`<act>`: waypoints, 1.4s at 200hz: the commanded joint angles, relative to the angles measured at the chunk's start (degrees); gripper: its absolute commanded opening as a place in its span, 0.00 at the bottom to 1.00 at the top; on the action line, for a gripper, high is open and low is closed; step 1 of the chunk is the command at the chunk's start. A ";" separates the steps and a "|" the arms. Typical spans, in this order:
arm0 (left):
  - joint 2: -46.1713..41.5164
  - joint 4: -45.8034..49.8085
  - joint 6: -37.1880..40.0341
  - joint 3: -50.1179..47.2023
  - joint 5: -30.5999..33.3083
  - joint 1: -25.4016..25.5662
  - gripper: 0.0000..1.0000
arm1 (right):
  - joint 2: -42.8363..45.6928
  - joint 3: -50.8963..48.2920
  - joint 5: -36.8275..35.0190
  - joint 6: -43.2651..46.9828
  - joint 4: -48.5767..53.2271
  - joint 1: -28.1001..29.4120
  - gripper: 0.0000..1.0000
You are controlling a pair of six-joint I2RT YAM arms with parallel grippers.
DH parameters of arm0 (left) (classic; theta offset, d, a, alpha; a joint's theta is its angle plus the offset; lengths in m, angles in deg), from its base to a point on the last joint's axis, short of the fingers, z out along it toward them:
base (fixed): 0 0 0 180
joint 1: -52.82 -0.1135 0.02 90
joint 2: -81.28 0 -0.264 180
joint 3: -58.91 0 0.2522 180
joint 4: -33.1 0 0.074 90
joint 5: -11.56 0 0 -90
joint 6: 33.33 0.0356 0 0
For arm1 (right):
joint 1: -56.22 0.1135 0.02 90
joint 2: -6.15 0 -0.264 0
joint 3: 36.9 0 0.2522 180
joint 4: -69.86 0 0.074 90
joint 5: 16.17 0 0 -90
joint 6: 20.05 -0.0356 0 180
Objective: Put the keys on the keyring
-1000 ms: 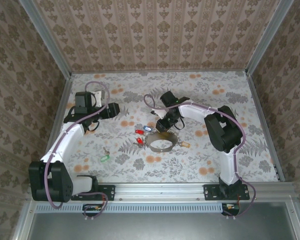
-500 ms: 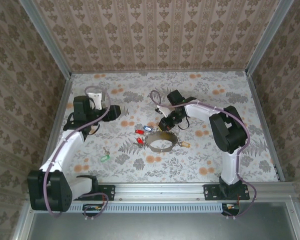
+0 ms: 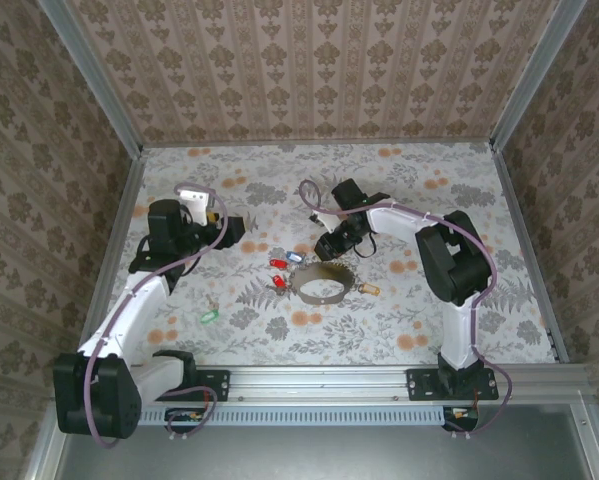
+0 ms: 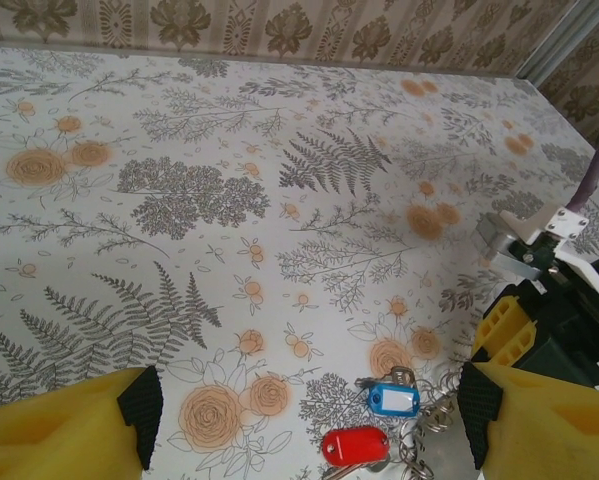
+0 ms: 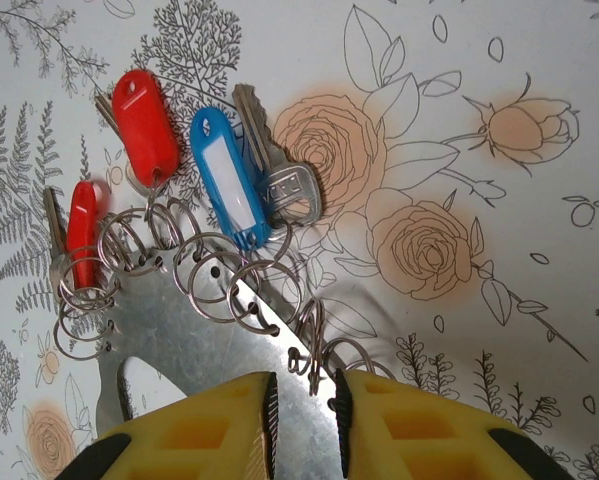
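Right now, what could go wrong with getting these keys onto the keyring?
The right tool, nearly closed at the edge of the keyring, may snag the small split rings and drag the tagged keys. The green key lies off by itself, so it could get left off.

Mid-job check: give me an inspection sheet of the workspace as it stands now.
Surface: floral-print table, nothing spilled.
Job's things: keyring lies mid-table. A red key, a blue key and a smaller red key sit on wire rings overlapping its edge. A brass key lies just to its right, and a green key lies apart on the left.
Clutter: nothing seen.
Hands: left hand is open and empty, facing the keys. Right hand has its fingers nearly together over the keyring's edge; grip unclear.
Cables: purple cables run along both arms, clear of the keys.
Surroundings: patterned walls, metal rail at the near edge.
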 commanded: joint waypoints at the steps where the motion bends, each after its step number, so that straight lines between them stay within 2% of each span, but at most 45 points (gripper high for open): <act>1: 0.25 -1.13 0.77 -0.06 0.40 0.24 0.80 | -1.98 2.27 0.82 -1.31 2.21 0.35 0.25; 40: 1.51 0.12 0.44 1.00 0.13 0.26 0.77 | -3.48 2.81 1.79 -2.33 1.41 0.53 0.25; 101: 1.70 0.32 0.57 1.19 -0.33 0.27 0.76 | -3.71 2.22 5.29 -2.11 0.87 0.79 0.00; 150: -0.41 4.22 3.03 2.24 -0.51 0.28 0.77 | 0.83 -2.01 6.64 -1.38 -2.62 0.84 0.00; 182: -0.40 1.54 1.75 1.85 -3.08 1.10 0.75 | 4.74 -7.16 5.39 0.36 -7.55 0.79 0.00; 195: 1.09 0.35 7.36 1.60 -7.81 2.23 0.77 | 6.22 -9.43 6.24 2.81 -10.20 0.88 0.00; 213: 3.56 3.65 23.98 1.23 -15.99 5.95 0.84 | 8.61 -12.96 5.88 4.62 -15.36 0.88 0.00; 223: 5.42 7.93 33.37 2.14 -19.56 8.07 0.85 | 9.96 -14.68 7.36 6.25 -18.70 0.94 0.00; 247: 10.89 10.33 41.43 3.83 -24.19 10.09 0.75 | 13.99 -20.84 12.46 14.06 -27.14 1.94 0.00; 268: 14.62 9.25 49.96 3.47 -30.23 11.17 0.64 | 17.39 -26.21 12.66 18.90 -34.52 3.09 0.00; 280: 16.07 10.57 54.52 4.72 -30.27 12.17 0.59 | 18.36 -27.31 12.08 19.74 -35.69 3.38 0.00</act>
